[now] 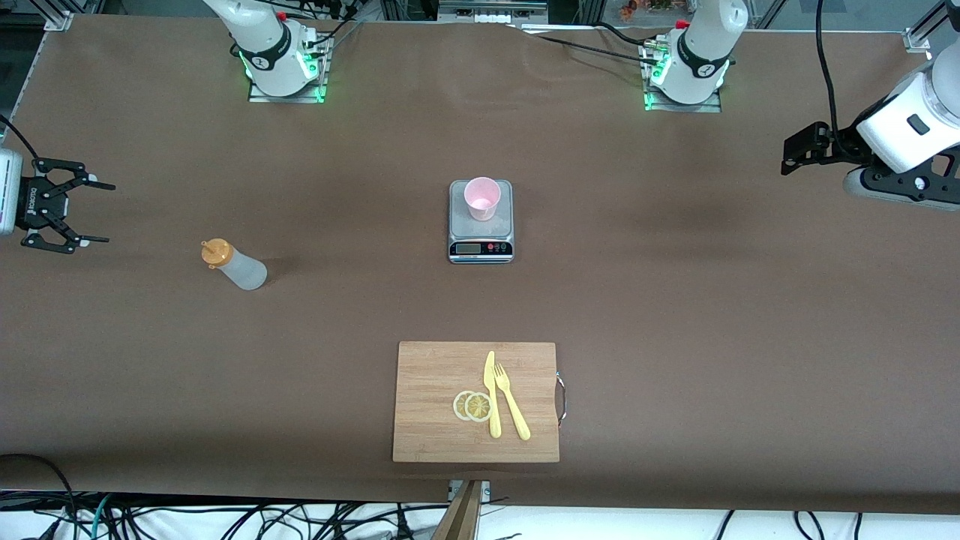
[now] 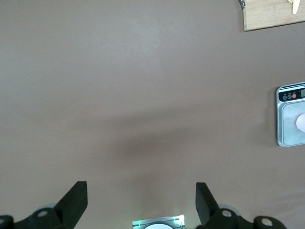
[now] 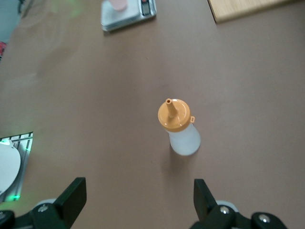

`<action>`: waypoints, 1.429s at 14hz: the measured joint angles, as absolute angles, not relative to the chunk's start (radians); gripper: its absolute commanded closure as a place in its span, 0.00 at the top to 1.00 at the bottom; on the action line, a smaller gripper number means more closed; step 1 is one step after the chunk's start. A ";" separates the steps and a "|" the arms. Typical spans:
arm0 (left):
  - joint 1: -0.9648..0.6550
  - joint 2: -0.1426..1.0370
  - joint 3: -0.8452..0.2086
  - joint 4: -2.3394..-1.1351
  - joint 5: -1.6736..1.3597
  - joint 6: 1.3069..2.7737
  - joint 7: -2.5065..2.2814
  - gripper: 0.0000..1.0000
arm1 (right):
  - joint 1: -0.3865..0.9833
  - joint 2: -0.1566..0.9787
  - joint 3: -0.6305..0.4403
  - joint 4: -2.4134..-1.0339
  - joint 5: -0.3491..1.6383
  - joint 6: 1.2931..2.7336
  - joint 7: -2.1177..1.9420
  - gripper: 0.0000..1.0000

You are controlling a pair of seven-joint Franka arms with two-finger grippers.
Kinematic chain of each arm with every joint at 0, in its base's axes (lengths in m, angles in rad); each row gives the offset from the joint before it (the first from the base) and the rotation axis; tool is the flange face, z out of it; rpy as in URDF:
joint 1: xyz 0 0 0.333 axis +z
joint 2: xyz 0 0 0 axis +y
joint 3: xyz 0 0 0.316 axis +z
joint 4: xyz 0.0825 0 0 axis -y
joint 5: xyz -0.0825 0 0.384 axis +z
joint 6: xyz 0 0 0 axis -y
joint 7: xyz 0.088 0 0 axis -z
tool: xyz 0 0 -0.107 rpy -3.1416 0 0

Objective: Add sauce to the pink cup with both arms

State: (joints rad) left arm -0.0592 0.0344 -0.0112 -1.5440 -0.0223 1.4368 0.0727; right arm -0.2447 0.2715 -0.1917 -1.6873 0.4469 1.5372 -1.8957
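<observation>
- pink cup stood on the scale.
- sauce bottle stood apart, toward the right arm's end.
- right gripper and left gripper waited at the table's ends, fingers apart.

A brown tabletop carries everything. A grey scale sits near its middle. The sauce stands upright on the bare surface toward the right arm's end, well apart from the scale. A wooden board lies flat nearer the front camera than the scale. The two arm bases are bolted along the edge farthest from that camera. The surface shows faint creases and soft shadows.
</observation>
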 measured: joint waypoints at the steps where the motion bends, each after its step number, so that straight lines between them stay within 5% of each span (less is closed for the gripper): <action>1: -0.059 0.034 -0.011 -1.544 -0.022 1.437 0.073 1.00 | -0.234 0.255 -0.182 -1.687 0.421 1.552 -1.830 1.00; 20: -0.054 0.034 -0.006 -1.544 -0.022 1.435 0.073 1.00 | -0.036 -0.001 -0.099 -1.675 -0.001 1.697 -0.384 1.00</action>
